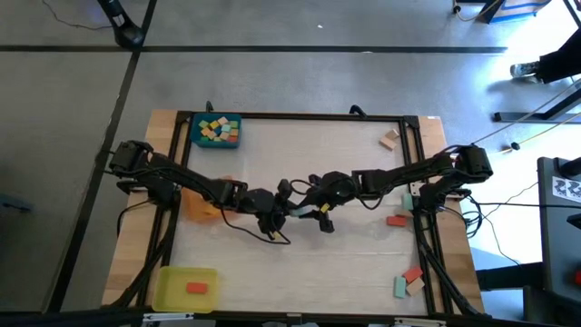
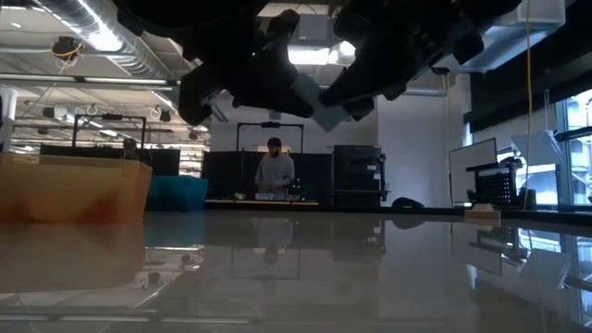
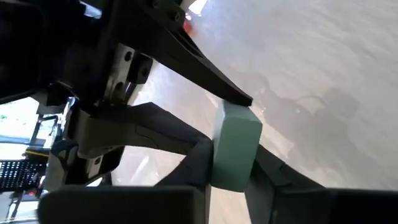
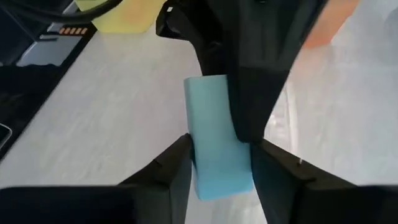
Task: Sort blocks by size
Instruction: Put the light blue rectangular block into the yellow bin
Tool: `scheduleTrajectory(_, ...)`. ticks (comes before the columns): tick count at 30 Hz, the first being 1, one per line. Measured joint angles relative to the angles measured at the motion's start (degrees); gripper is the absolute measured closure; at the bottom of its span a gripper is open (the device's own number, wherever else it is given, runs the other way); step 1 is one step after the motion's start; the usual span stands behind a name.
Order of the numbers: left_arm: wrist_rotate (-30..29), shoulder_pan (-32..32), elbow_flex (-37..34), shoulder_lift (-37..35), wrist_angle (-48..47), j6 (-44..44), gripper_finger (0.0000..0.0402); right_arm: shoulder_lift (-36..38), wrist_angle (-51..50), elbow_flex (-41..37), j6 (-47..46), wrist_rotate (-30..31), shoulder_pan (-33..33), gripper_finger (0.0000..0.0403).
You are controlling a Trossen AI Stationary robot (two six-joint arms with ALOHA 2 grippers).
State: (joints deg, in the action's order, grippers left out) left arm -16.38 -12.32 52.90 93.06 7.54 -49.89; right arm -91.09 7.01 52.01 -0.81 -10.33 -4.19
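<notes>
A: How do the table [image 1: 363, 173] and the room look?

B: The table is pale and glossy, with a black frame along its edges. Behind it is an open hall, and a person [image 2: 274, 172] stands at a far bench.

A: Where are the two end effectors?

B: They meet above the middle of the table. The left end effector [image 3: 231, 186] is closed on one teal-green block [image 2: 314, 104], held in the air, and the right end effector is opening to let go of it.

A: What lies around them?

B: An orange tray [image 1: 201, 205] is just beside the left arm. A blue tray [image 1: 217, 142] with small blocks [image 1: 218, 129] stands at the far edge, a yellow tray [image 1: 184, 287] at the near corner. Loose blocks [image 1: 410, 280] lie by the right edge. Below the end effectors the surface is bare.
</notes>
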Motion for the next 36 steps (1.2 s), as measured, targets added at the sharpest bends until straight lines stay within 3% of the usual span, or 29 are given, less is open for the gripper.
scheduleTrajectory(3,-0.4,-0.9,0.0,0.0,0.5,0.2,0.0359,1.2,-1.5,0.0,-2.2,-0.1,0.0,0.0226)
scheduleTrajectory(6,-0.5,-2.4,0.0,-0.3,0.1,1.8,0.0359,4.0,-9.6,1.9,-3.3,-0.8,0.1,0.0189)
scheduleTrajectory(10,-0.9,-3.8,0.0,-2.8,-1.5,8.2,0.0357,7.5,-23.5,5.1,-5.4,-1.3,0.1,0.0151)
scheduleTrajectory(13,-3.1,-4.9,0.0,-5.3,-5.4,15.3,0.0355,9.6,-28.6,5.6,-7.2,-0.1,0.1,0.0137)
scheduleTrajectory(21,-13.5,-9.0,0.0,-16.0,-24.9,34.9,0.0351,8.7,-35.7,5.5,-8.8,11.2,0.1,0.0134)
scheduleTrajectory(29,-13.7,-15.1,0.0,-27.2,-41.3,58.4,0.0356,7.6,-36.0,5.4,-12.6,12.4,0.1,0.0134)
scheduleTrajectory(36,-11.7,-23.0,0.0,-31.4,-54.6,80.3,0.0351,7.6,-36.0,5.2,-12.5,14.9,0.1,0.0134)
